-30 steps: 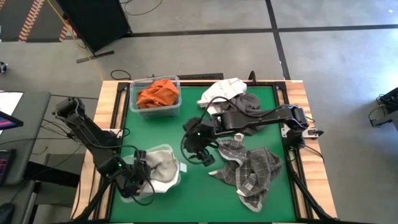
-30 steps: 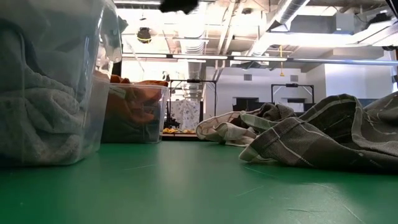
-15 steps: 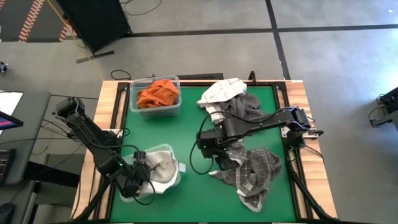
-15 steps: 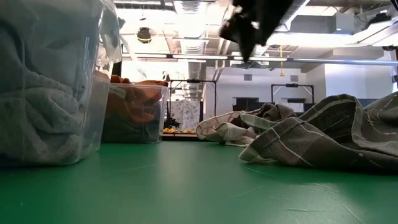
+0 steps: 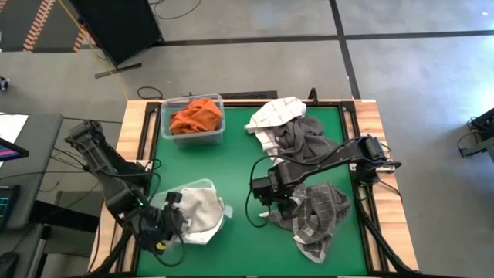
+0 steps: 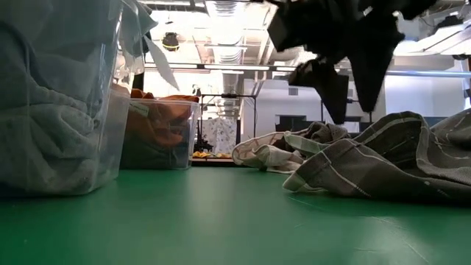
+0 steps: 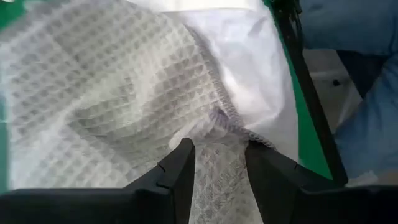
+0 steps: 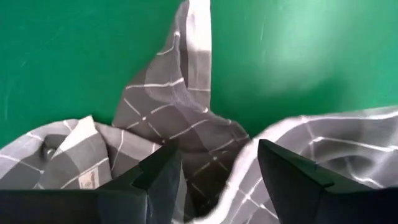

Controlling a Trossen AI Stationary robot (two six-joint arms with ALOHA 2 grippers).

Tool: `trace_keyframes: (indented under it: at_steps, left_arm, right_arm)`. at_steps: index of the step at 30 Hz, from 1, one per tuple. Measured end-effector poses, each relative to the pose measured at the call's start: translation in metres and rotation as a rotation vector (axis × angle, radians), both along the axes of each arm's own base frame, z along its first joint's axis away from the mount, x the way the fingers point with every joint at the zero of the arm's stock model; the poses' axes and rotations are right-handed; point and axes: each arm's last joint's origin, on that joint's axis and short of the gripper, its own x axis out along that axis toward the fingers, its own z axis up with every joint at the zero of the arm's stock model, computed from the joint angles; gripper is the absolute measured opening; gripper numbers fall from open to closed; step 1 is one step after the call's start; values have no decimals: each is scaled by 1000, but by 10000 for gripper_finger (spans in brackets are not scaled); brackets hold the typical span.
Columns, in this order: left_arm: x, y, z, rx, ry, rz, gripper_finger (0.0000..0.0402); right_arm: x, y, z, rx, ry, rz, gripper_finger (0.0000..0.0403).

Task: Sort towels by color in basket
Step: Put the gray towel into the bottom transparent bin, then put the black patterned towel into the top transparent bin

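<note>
A white waffle towel lies in a clear bin at the table's near left. My left gripper is shut on it at the bin's left side. A grey-and-white checked towel lies spread on the green mat at the near right. My right gripper hangs open over its left edge, fingers pointing down and just above the cloth. Orange towels fill a second clear bin at the far left. A white towel and a dark grey one lie heaped at the far middle. My left gripper pinches a bunched fold of the white towel between its two fingers, slanting down from the table's left. The cloth runs from the fingers down into the bin, where the rest of the towel lies.
Bare green mat lies between the two bins and the towel piles. The table's wooden rim frames the mat. In the low view the near bin stands at the left and the checked towel at the right.
My left gripper has risen beside the near bin, drawing the held part of the white towel up with it. My right gripper has come down and toward the table's right, tipping to point straight down over the checked towel's left edge.
</note>
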Motion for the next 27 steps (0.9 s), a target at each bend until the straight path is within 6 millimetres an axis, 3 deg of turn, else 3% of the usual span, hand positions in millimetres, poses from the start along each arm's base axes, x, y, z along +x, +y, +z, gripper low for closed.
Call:
trace_keyframes:
  at_steps: [9,15,21,27]
  left_arm:
    - [0,5,13,107,-79,33,135]
    - [2,7,15,178,-138,39,135]
    - [0,11,14,247,-150,60,135]
    - [-4,19,17,285,-179,119,135]
  right_arm:
    - [-14,-4,-30,-23,101,-45,234]
    - [-16,5,-31,-7,58,-24,227]
    - [-29,6,-1,35,-116,-6,210]
    - [-57,-3,40,45,-332,-21,190]
